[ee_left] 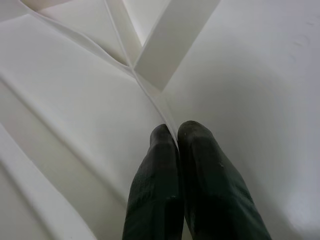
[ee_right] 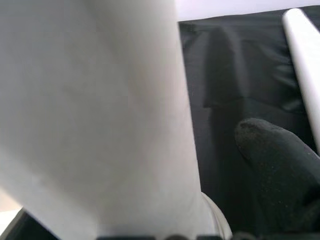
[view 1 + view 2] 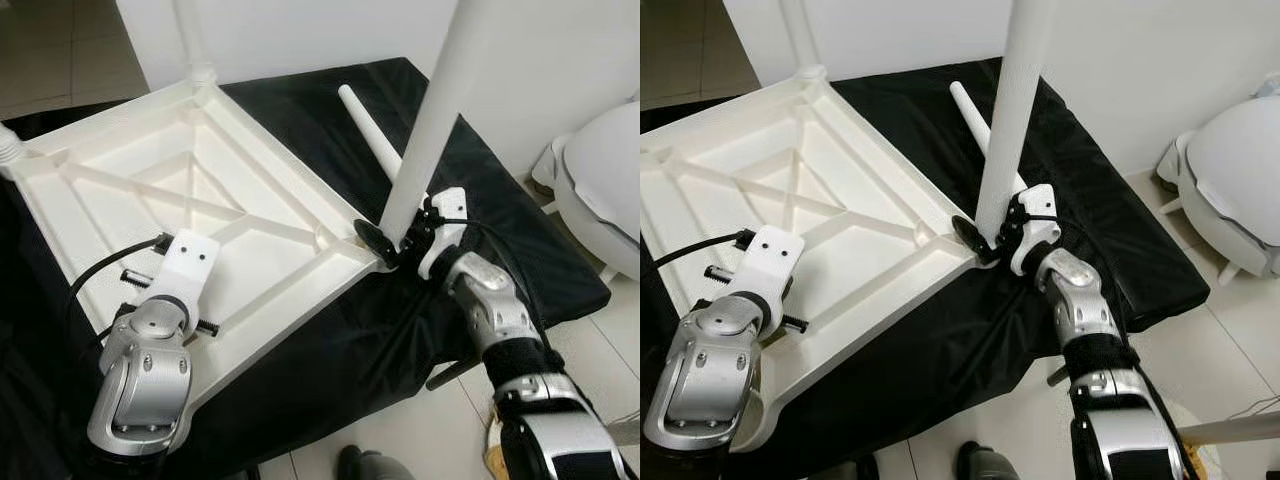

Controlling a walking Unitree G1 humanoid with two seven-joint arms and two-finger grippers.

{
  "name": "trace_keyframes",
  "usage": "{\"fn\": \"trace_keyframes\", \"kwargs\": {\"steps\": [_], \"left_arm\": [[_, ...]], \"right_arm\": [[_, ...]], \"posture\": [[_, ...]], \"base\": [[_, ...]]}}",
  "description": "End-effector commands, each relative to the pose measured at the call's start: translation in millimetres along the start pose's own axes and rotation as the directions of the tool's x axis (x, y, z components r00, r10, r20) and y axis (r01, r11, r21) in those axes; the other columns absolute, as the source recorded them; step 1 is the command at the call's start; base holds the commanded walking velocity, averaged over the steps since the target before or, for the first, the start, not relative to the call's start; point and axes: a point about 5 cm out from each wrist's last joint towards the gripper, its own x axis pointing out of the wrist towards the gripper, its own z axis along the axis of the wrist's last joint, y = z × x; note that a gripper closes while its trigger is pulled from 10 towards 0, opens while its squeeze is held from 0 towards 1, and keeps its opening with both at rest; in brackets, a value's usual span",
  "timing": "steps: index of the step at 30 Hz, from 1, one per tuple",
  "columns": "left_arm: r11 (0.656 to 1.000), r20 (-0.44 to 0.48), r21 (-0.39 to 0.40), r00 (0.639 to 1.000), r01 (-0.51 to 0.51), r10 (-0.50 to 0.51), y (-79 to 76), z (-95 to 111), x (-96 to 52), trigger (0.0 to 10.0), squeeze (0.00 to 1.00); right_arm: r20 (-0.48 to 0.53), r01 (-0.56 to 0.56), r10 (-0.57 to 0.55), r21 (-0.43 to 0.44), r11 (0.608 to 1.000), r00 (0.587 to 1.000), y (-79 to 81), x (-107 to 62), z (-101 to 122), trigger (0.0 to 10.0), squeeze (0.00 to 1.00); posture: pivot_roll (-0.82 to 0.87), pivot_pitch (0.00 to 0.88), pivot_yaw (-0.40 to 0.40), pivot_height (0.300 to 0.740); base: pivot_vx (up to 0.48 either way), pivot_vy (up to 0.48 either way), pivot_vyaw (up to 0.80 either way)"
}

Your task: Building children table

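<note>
White moulded plastic makes up the tabletop (image 3: 190,190), which lies upside down on a black cloth (image 3: 480,230), its underside showing raised ribs that run diagonally from the corners and cross near the middle. At its far corner one leg (image 3: 195,35) already stands upright in its socket. At the near right corner a second leg (image 3: 425,120), a smooth white tapering tube, stands upright with its foot at the corner socket. The right gripper (image 3: 395,240) is at this leg low down, its black fingers (image 2: 280,165) open around the tube (one finger is plain in the right wrist view, a little clear of the leg). A third leg (image 3: 368,128) lies loose on the cloth behind it. The left gripper (image 1: 177,132) rests on the ribbed underside, its two fingers pressed together with a thin rib pinched between their tips. Pale tiled floor (image 3: 420,430) shows at the cloth's near edge.
</note>
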Motion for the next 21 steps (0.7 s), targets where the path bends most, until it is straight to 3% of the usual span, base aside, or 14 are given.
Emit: {"fn": "trace_keyframes", "kwargs": {"steps": [1, 8, 21], "left_arm": [[0.977, -0.018, 0.047, 0.978, 0.209, -0.209, -35.0, -3.5, -7.0, 0.0, 0.00], [0.966, -0.009, 0.060, 0.967, 0.253, -0.253, -43.5, 2.4, -14.9, 0.0, 0.00], [0.965, -0.013, 0.098, 0.970, 0.245, -0.245, -39.9, 6.1, -18.7, 0.0, 0.00]], "right_arm": [[-0.026, -0.052, 0.052, -0.004, 0.999, 0.998, 8.3, 16.7, 0.3, 10.0, 0.00], [-0.024, -0.060, 0.060, -0.017, 0.998, 0.998, 4.9, 36.9, 12.3, 10.0, 0.00], [0.006, -0.012, 0.012, -0.015, 1.000, 1.000, 6.3, 64.0, 38.7, 10.0, 0.00]], "posture": [[0.08, 0.200, 0.010, 0.740], [0.09, 0.190, 0.013, 0.740], [0.12, 0.176, 0.018, 0.740]], "base": [[0.000, 0.000, 0.00], [0.000, 0.000, 0.00], [0.000, 0.000, 0.00]]}}
